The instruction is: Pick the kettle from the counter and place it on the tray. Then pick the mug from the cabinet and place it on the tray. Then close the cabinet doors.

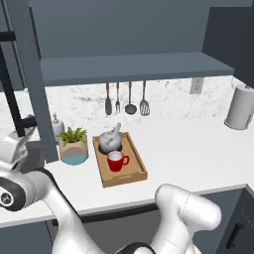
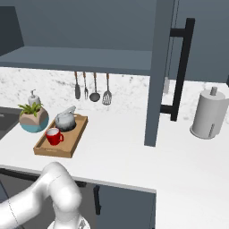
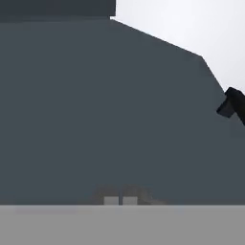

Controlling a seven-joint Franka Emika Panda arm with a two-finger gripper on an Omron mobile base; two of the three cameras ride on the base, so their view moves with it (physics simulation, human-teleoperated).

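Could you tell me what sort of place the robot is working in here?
A rendered home kitchen, it seems: a white marbled counter under a dark wall cabinet, cooking utensils hanging on the backsplash, and a paper towel roll. A kettle and mug sit on a tray.

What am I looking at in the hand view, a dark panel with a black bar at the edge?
Observer: That's the left cabinet door, swung open. The arm reaches to its outer face, end effector shut.
Operator: Are the kettle and mug sorted?
Observer: Yes, the kettle and the mug both sit in the tray.
Operator: And the other door?
Observer: The right cabinet door also stands open, out over the counter.
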